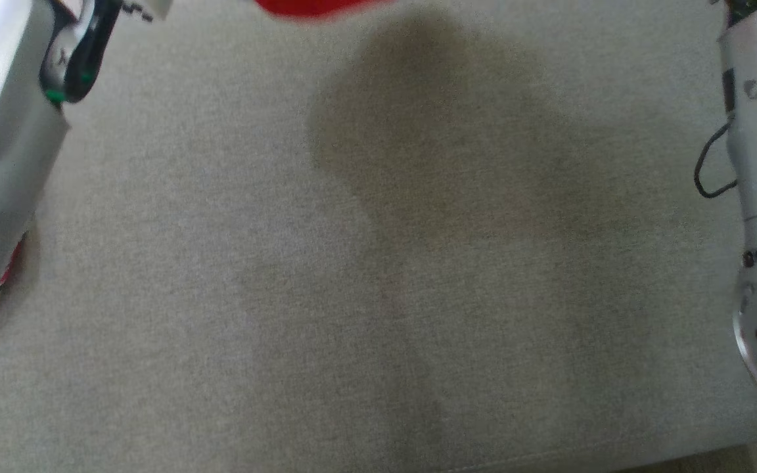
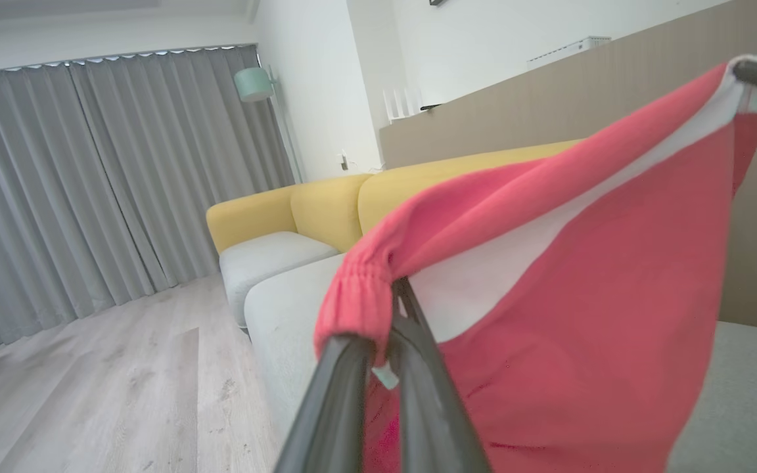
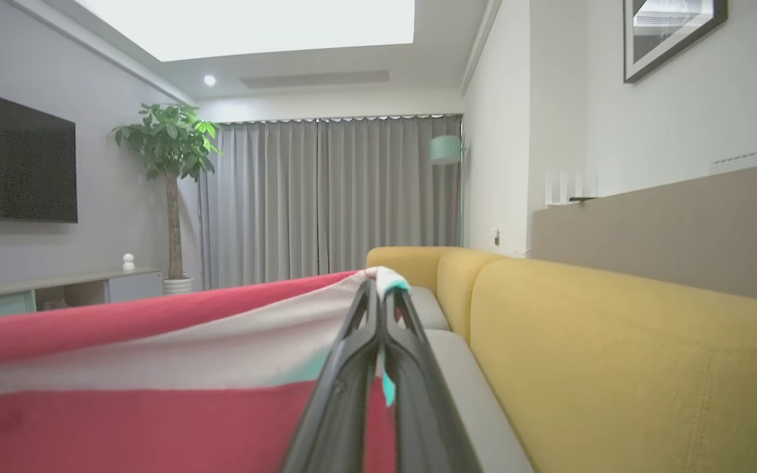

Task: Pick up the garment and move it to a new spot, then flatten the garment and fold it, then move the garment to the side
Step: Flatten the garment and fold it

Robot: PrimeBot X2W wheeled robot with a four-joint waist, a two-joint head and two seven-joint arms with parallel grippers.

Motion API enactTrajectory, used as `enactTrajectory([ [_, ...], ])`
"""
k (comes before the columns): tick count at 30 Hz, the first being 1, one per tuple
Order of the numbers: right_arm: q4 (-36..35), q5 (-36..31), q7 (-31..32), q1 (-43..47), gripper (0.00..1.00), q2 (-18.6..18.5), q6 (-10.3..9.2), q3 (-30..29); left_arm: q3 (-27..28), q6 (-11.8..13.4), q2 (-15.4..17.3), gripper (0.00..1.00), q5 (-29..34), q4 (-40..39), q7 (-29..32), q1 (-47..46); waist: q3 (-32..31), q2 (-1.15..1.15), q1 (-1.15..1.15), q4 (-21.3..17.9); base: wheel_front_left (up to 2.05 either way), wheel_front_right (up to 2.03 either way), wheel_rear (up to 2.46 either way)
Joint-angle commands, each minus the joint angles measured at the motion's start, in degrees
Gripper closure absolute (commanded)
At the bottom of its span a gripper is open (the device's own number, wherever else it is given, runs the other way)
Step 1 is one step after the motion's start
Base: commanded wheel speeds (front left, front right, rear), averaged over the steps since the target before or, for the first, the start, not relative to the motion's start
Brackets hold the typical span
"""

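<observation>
Yellow sofa (image 3: 615,355) beside garment (image 3: 122,420), grey curtains (image 3: 326,197) beyond

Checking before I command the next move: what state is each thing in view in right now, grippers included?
garment: held up in the air, spread between both grippers.
left gripper: shut on the garment's gathered elastic edge.
right gripper: shut on the garment's white-banded edge.
curtains: drawn closed.
TV: screen dark.
ceiling light: on.
</observation>
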Motion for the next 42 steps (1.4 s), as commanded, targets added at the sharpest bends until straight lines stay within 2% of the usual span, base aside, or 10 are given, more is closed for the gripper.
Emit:
enactTrajectory([
  [1, 0.54, -0.60, -1.20, -1.55, 1.00, 1.25, -0.04, 0.16, 2.54, -0.37, 1.07, 1.00, 0.82, 1.07, -2.14, -3.30, 1.52, 0.00, -0.02, 0.32, 0.00, 0.00, 0.00],
  [6, 6.71, -0.31, -2.08, 1.86, 1.00, 1.19, -0.04, 3.00, -0.91, -3.32, -1.93, 1.00, 1.42, 6.69, -5.31, -1.22, 2.12, 0.00, -0.02, 0.40, 0.00, 0.00, 0.00],
  [10, 13.02, 2.80, -1.42, 8.70, 1.00, -1.13, -0.04, 8.23, -6.81, -5.35, -2.77, 1.00, 1.12, 8.32, -6.34, 5.84, 1.31, 0.00, -0.02, 0.39, 0.00, 0.00, 0.00],
  [16, 15.69, 8.59, 4.10, 15.16, 1.00, -4.88, -0.04, 16.08, -12.27, -5.83, -0.83, 1.00, -1.10, 5.09, -5.87, 14.21, -1.19, 0.00, -0.02, 0.24, 0.00, 0.00, 0.00],
  [22, 10.38, 17.89, 13.77, 22.70, 1.00, -11.66, -0.04, 27.82, -16.86, -5.89, 2.71, 1.00, -3.23, -2.27, -3.71, 22.39, -5.34, 0.00, -0.02, -0.03, 0.00, 0.00, 0.00],
  [27, 3.88, 24.91, 20.50, 27.66, 1.00, -18.67, -0.04, 35.33, -18.86, -3.96, 4.48, 1.00, -3.62, -8.60, -2.15, 27.80, -8.71, 0.00, -0.02, -0.15, 0.00, 0.00, 0.00],
  [31, -0.30, 29.60, 25.06, 31.14, 1.00, -23.70, -0.04, 38.95, -19.96, -1.63, 5.11, 1.00, -4.21, -13.67, -1.06, 31.61, -10.96, 0.00, -0.02, -0.31, 0.00, 0.00, 0.00],
  [38, -6.74, 35.67, 30.14, 36.68, 1.00, -29.83, -0.04, 41.29, -21.94, 2.66, 5.80, 1.00, -5.06, -21.23, 0.65, 37.83, -13.97, 0.00, -0.02, -1.12, 0.00, 0.00, 0.00],
  [42, -10.34, 37.51, 29.82, 38.92, 1.00, -32.03, -0.04, 40.35, -22.74, 5.18, 6.01, 1.00, -5.31, -25.08, 1.61, 40.44, -14.33, 0.00, -0.02, -1.27, 0.00, 0.00, 0.00],
])
